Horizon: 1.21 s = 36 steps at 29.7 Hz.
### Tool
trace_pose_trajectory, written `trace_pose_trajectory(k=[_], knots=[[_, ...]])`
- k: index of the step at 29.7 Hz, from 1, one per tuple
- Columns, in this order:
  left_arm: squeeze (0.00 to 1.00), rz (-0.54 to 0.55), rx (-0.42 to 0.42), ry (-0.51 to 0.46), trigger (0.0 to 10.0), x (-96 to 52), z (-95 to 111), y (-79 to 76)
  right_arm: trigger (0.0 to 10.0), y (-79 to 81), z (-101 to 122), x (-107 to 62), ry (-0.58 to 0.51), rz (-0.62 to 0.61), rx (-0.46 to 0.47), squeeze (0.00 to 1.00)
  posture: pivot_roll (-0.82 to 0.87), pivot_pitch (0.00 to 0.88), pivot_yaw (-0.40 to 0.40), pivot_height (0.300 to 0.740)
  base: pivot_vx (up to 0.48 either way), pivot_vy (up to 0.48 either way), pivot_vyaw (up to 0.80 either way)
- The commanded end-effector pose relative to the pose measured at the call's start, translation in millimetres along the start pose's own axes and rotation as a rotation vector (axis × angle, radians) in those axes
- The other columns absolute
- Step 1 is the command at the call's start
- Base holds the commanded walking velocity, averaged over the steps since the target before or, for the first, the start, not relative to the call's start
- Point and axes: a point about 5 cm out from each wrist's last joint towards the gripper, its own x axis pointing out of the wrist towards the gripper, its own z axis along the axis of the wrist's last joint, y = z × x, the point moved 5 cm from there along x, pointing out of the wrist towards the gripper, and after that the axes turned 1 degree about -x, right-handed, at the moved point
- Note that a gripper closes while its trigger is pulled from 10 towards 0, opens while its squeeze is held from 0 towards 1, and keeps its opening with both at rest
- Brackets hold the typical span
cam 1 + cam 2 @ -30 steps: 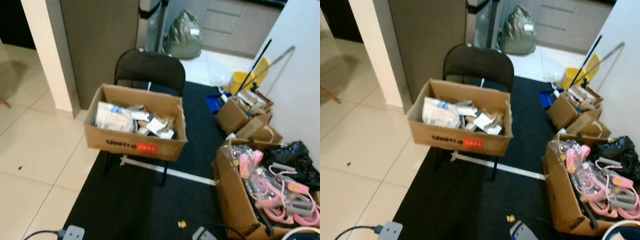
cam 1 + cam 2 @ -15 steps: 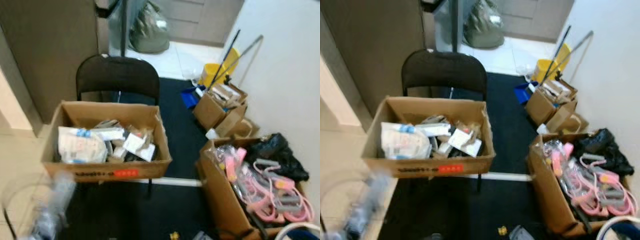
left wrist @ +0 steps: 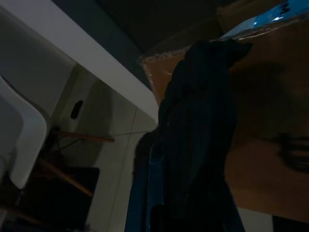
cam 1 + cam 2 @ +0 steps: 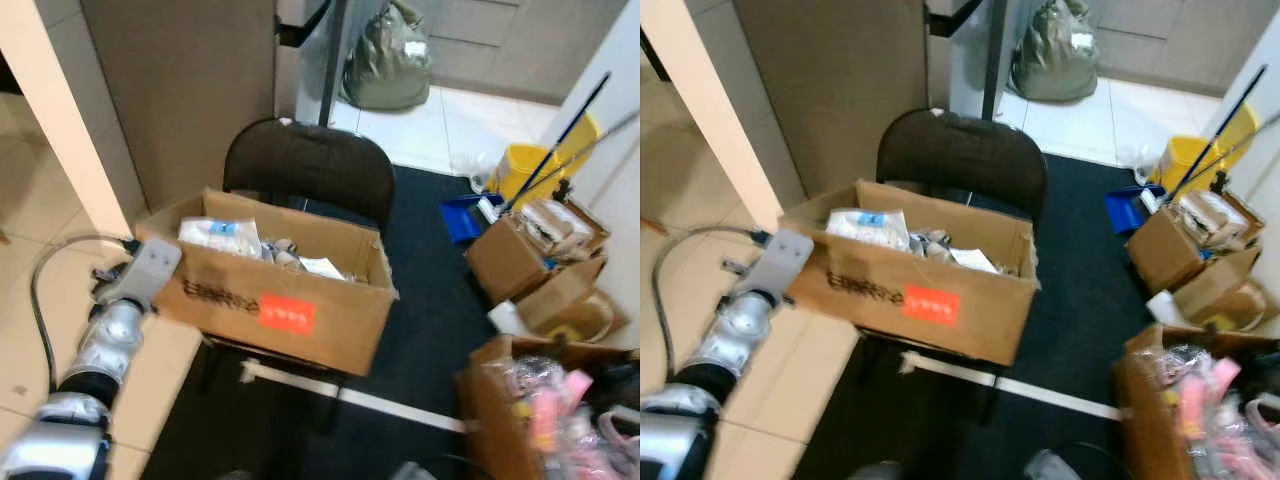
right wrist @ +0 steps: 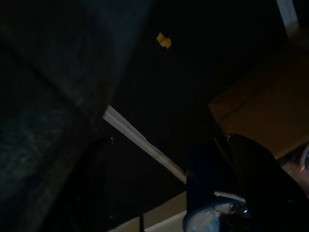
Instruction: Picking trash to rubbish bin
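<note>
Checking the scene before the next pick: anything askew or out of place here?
The cardboard box sits on the black folding chair, not the floor, overhanging the seat's front edge, tilted. A white strip lies across the dark mat beneath it. The left claw is at the box's near left corner.

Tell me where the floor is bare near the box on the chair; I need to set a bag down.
Bare dark mat lies between the cardboard box on the folding chair and the boxes on the right. Beige tile left of the box is open too, though the left arm reaches across it. The right side is crowded.
</note>
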Motion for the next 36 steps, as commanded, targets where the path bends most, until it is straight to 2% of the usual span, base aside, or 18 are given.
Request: trace_pose_trajectory(k=[1, 3, 4, 8, 15, 20, 21, 23, 26, 27, 29, 33, 35, 36], knots=[[0.0, -0.134, -0.022, -0.109, 10.0, -2.6, 26, -39.6, 10.0, 18.8, 10, 3.4, -0.029, 0.049, 0.01, 0.0, 0.06, 0.091, -0.038, 0.74, 0.0, 0.0, 0.0], [0.0, -0.177, -0.034, -0.095, 10.0, -6.3, 22, -54.6, 10.0, 19.3, 10, 3.5, -0.028, 0.049, 0.008, 0.0, 0.06, 0.091, -0.038, 0.74, 0.0, 0.0, 0.0], [0.0, -0.177, -0.034, -0.095, 10.0, -6.3, 22, -54.6, 10.0, 19.3, 10, 3.5, -0.028, 0.049, 0.008, 0.0, 0.06, 0.091, -0.038, 0.74, 0.0, 0.0, 0.0], [0.0, -0.257, -0.049, -0.081, 10.0, -13.2, 18, -76.3, 10.0, 19.5, 5, 3.2, -0.02, 0.05, 0.004, 0.0, 0.06, 0.096, -0.04, 0.74, 0.0, 0.0, 0.0], [0.0, -0.374, -0.062, -0.062, 10.0, -20.6, 14, -97.1, 10.0, 17.4, 0, 2.6, -0.011, 0.049, -0.004, 0.0, 0.06, 0.098, -0.043, 0.74, 0.0, 0.0, 0.0], [0.0, -0.423, -0.039, 0.001, 10.0, -24.2, 1, -103.5, 10.0, 16.8, 2, 2.6, -0.013, 0.047, -0.007, 0.0, 0.06, 0.098, -0.043, 0.74, 0.0, 0.0, 0.0], [0.0, -0.446, -0.022, 0.073, 10.0, -27.0, -14, -105.3, 10.0, 16.9, 4, 2.8, -0.016, 0.046, -0.006, 0.0, 0.06, 0.098, -0.043, 0.74, 0.0, 0.0, 0.0], [0.0, -0.451, -0.021, 0.095, 10.0, -27.9, -18, -105.5, 10.0, 17.0, 5, 2.9, -0.017, 0.046, -0.006, 0.0, 0.06, 0.098, -0.043, 0.74, 0.0, 0.0, 0.0], [0.0, -0.521, 0.001, 0.185, 10.0, -36.1, -38, -110.2, 10.0, 17.8, 7, 3.2, -0.019, 0.047, -0.007, 0.0, 0.06, 0.097, -0.037, 0.74, 0.0, 0.0, 0.0], [0.0, -0.521, 0.001, 0.185, 10.0, -36.1, -38, -110.2, 10.0, 17.8, 7, 3.2, -0.019, 0.047, -0.007, 0.0, 0.06, 0.097, -0.037, 0.74, 0.0, 0.0, 0.0], [0.0, -0.588, -0.05, 0.267, 10.0, -45.7, -53, -115.4, 10.0, 18.9, 7, 3.4, -0.017, 0.048, -0.008, 0.0, 0.06, 0.097, -0.037, 0.74, 0.0, 0.0, 0.0], [0.0, -0.655, 0.043, 0.318, 10.0, -54.3, -71, -109.5, 10.0, 21.2, 6, 3.8, -0.014, 0.05, -0.009, 0.0, 0.06, 0.099, -0.034, 0.74, 0.0, 0.0, 0.0], [0.0, -0.68, -0.048, 0.281, 10.0, -53.6, -63, -107.9, 10.0, 22.1, 4, 3.8, -0.012, 0.05, -0.009, 0.0, 0.06, 0.099, -0.034, 0.74, 0.0, 0.0, 0.0], [0.0, -0.68, -0.048, 0.281, 10.0, -53.6, -63, -107.9, 10.0, 22.1, 4, 3.8, -0.012, 0.05, -0.009, 0.0, 0.06, 0.099, -0.034, 0.74, 0.0, 0.0, 0.0]])
